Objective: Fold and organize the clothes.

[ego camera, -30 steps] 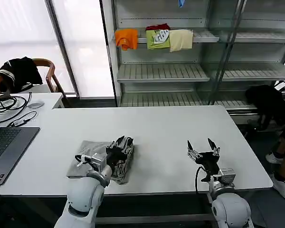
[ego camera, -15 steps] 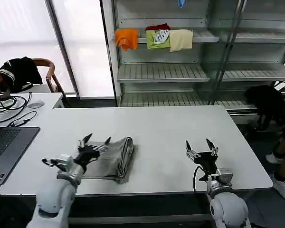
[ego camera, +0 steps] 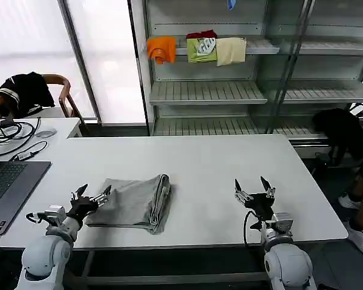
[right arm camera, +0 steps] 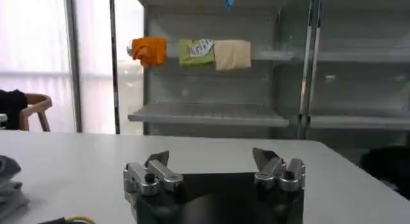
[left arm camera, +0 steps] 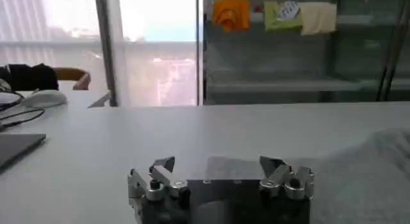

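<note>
Your folded grey shirt [ego camera: 136,202] lies on the white table [ego camera: 218,163] near its front edge, with your left gripper [ego camera: 91,194] just beside it – fingers spread wide, holding nothing. Your right gripper [ego camera: 254,190] hovers well apart over the table's right side, also wide open and empty. Behind, the shelf unit [ego camera: 206,90] holds folded garments [ego camera: 196,48] (orange, green, cream) on its upper shelf.

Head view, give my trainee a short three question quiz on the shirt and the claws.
1. True or false: the left claw grips the shirt.
2. The right claw is: A) shut on cloth B) open over bare table C) at the shelf.
3. Fill in: the shirt lies ____ on the table.

Key: 1 false, it is open beside the shirt's edge. 2 B. 3 folded.
</note>
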Robot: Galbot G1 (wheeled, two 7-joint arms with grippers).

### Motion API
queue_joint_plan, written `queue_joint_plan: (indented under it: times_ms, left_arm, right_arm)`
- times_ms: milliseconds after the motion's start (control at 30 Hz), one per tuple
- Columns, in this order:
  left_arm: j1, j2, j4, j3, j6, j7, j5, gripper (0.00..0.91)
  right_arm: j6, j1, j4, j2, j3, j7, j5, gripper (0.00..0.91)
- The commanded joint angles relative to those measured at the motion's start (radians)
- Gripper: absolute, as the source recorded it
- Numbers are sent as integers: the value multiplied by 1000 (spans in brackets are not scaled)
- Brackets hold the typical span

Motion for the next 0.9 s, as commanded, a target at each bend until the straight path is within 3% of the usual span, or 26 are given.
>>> queue_joint_plan:
  times_ms: [33, 200, 333, 367, 400, 900]
  left_arm:
    - [15, 7, 60, -25, -11, 15, 64, 907]
    - [27, -1, 58, -23, 2, 20, 79, 907]
    - [40, -7, 50, -24, 7, 39, 65, 494]
    - [42, -7, 47, -23, 7, 43, 64, 212]
    - [45, -9, 41, -22, 8, 52, 53, 30]
    - [38, -37, 19, -3, 62, 66, -58, 10]
  right_arm:
    - [3, 0, -6, 2, 2, 0, -2, 907]
    - [6, 3, -12, 2, 1, 1, -1, 907]
    - [7, 5, -15, 2, 1, 1, 0, 907]
    - [7, 6, -15, 2, 1, 1, 0, 907]
    - [7, 6, -15, 2, 1, 1, 0, 907]
    - [6, 7, -1, 2, 5, 5, 0, 907]
